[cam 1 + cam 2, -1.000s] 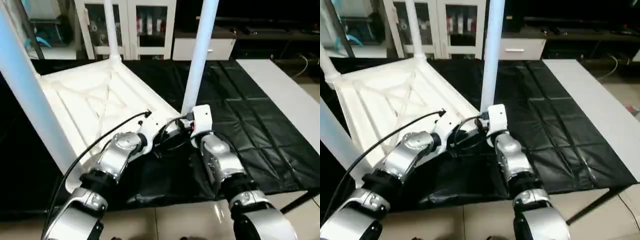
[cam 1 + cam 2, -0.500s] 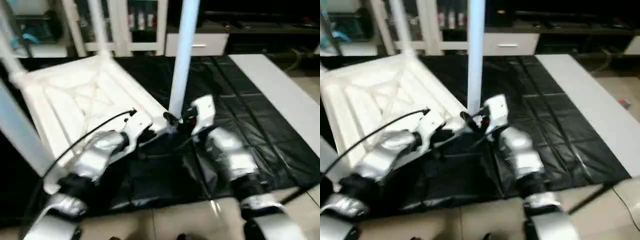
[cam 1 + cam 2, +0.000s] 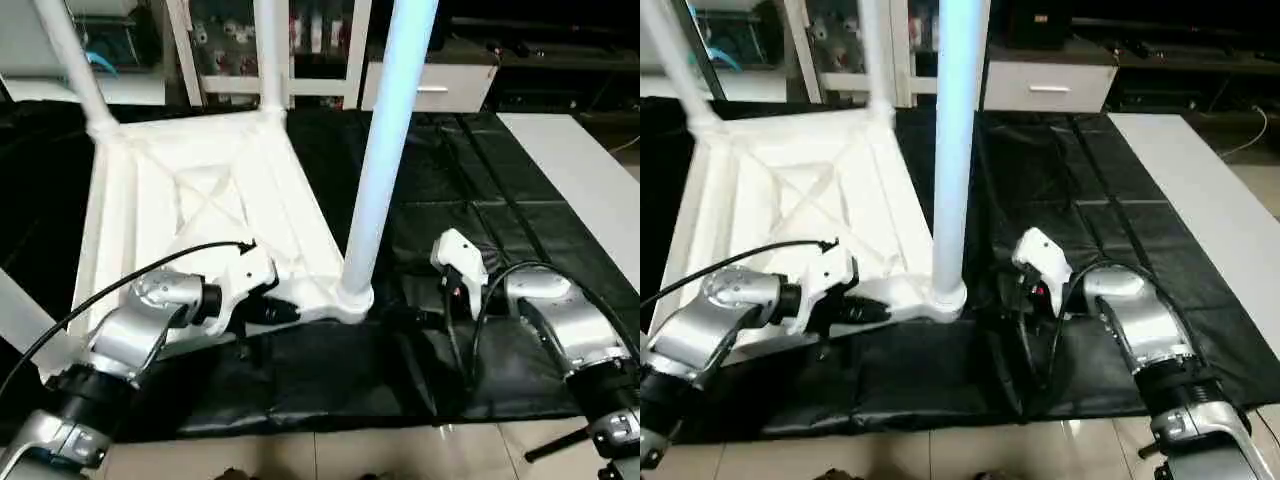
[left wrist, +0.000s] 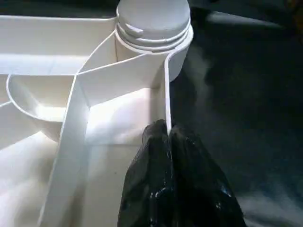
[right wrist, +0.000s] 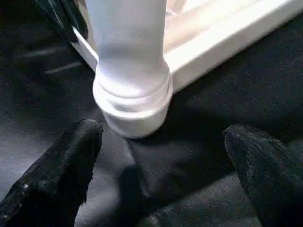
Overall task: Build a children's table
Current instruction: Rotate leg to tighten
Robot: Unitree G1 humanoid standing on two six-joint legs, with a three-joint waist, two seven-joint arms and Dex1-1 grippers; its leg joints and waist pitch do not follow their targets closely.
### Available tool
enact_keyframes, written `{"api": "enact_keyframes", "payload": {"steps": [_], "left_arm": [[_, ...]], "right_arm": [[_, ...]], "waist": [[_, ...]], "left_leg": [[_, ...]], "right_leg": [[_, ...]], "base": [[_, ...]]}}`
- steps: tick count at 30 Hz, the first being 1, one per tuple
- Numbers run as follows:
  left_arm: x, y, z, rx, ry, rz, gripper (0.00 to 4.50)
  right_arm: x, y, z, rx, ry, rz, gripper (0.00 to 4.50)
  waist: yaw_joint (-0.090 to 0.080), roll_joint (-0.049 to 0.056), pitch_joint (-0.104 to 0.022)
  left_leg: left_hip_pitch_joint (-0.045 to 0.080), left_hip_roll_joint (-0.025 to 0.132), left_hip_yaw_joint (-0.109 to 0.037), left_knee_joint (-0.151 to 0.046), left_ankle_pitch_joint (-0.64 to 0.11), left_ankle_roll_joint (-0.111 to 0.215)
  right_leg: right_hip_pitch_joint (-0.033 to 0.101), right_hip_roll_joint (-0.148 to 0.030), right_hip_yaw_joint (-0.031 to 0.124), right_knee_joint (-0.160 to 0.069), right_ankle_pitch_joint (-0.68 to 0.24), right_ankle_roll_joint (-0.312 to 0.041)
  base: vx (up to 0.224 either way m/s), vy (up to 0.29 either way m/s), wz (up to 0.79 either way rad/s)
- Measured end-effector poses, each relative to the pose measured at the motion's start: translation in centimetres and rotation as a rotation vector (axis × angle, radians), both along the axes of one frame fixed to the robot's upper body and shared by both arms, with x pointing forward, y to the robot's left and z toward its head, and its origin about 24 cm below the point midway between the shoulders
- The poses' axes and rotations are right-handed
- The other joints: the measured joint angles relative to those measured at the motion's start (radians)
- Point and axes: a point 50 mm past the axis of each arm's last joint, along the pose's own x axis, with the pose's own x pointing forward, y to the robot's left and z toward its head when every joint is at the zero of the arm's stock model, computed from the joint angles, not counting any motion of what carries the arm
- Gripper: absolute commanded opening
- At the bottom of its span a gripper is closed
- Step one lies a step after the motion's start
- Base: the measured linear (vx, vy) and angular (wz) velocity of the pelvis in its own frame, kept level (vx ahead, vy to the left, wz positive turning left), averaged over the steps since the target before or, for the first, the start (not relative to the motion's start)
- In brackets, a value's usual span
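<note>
The children's table lies upside down: its white tabletop [image 3: 190,200] shows the X-ribbed underside. Legs stand in its corner sockets. The near right leg [image 3: 385,150] rises from its socket [image 3: 352,297], two more stand at the far corners [image 3: 265,50] [image 3: 70,60], and one at the near left [image 3: 20,320]. My left gripper [image 4: 166,142] is shut on the tabletop's thin rim, just beside the near right socket. A short way to the right of that leg's base, my right gripper [image 5: 161,156] stands open, its fingers [image 5: 61,170] wide apart and off the leg.
The black-covered work table [image 3: 480,200] carries everything. A white slab [image 3: 590,170] lies along its right side. White cabinets [image 3: 300,40] stand behind. The table's front edge and the tiled floor [image 3: 330,455] run just below my forearms.
My right gripper has opened, let go of the near right leg and drawn back to the right. The left gripper keeps its hold on the rim. The camera has shifted.
</note>
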Motion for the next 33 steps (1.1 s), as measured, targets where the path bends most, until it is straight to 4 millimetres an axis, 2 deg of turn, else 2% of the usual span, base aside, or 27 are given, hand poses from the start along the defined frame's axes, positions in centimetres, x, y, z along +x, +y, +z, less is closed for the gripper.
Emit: {"api": "enact_keyframes", "payload": {"steps": [4, 10, 17, 18, 21, 27, 33], "left_arm": [[-0.6, -0.4, -0.3, -0.007, 0.033, -0.031, 0.00], [-0.6, -0.5, -0.2, -0.005, 0.045, -0.031, 0.00], [-0.7, -0.5, -0.1, -0.002, 0.047, -0.032, 0.00], [-0.7, -0.5, -0.1, -0.002, 0.048, -0.031, 0.00], [-0.7, -0.5, -0.1, 0.000, 0.050, -0.030, 0.00], [-0.7, -0.5, -0.1, 0.000, 0.053, -0.029, 0.00], [-0.7, -0.4, -0.1, 0.001, 0.054, -0.028, 0.00]], "right_arm": [[-0.1, 0.9, 0.0, 0.019, 0.000, 0.031, 4.46], [-0.5, 2.2, -0.3, 0.022, 0.025, 0.107, 4.46], [-0.6, 3.0, -1.1, 0.019, 0.055, 0.127, 4.46], [-0.5, 3.0, -1.0, 0.020, 0.050, 0.129, 4.29], [-0.3, 3.4, -0.8, 0.029, 0.043, 0.135, 4.17], [-0.1, 3.8, -0.8, 0.041, 0.047, 0.140, 3.47], [-0.2, 3.7, -0.9, 0.042, 0.058, 0.145, 3.06]], "waist": [[0.000, 0.000, 0.000], [-0.002, 0.000, 0.000], [-0.001, 0.000, 0.000], [-0.001, 0.000, 0.000], [-0.002, 0.000, 0.000], [-0.001, -0.001, 0.000], [-0.002, -0.001, 0.000]], "left_leg": [[0.007, -0.001, 0.002, 0.000, 0.000, 0.000], [0.008, -0.004, 0.002, 0.000, 0.000, 0.000], [0.007, -0.004, 0.002, -0.001, 0.000, 0.000], [0.007, -0.004, 0.002, -0.001, 0.000, 0.000], [0.007, -0.004, 0.002, -0.001, 0.000, 0.000], [0.007, -0.004, 0.002, -0.001, 0.000, 0.000], [0.007, -0.004, 0.002, -0.001, 0.000, 0.000]], "right_leg": [[0.008, 0.000, 0.004, 0.000, -0.001, 0.002], [0.008, 0.001, 0.011, 0.000, -0.002, 0.004], [0.008, 0.001, 0.011, 0.000, -0.003, 0.004], [0.008, 0.001, 0.011, 0.000, -0.003, 0.004], [0.008, 0.001, 0.011, 0.000, -0.003, 0.004], [0.008, 0.001, 0.011, 0.000, -0.003, 0.005], [0.008, 0.001, 0.011, 0.000, -0.003, 0.005]], "base": [[0.000, 0.000, 0.00], [0.000, 0.000, 0.00], [0.000, 0.000, 0.00], [0.000, 0.000, 0.00], [0.000, 0.000, 0.00], [0.000, 0.000, 0.00], [0.000, 0.000, 0.00]]}}
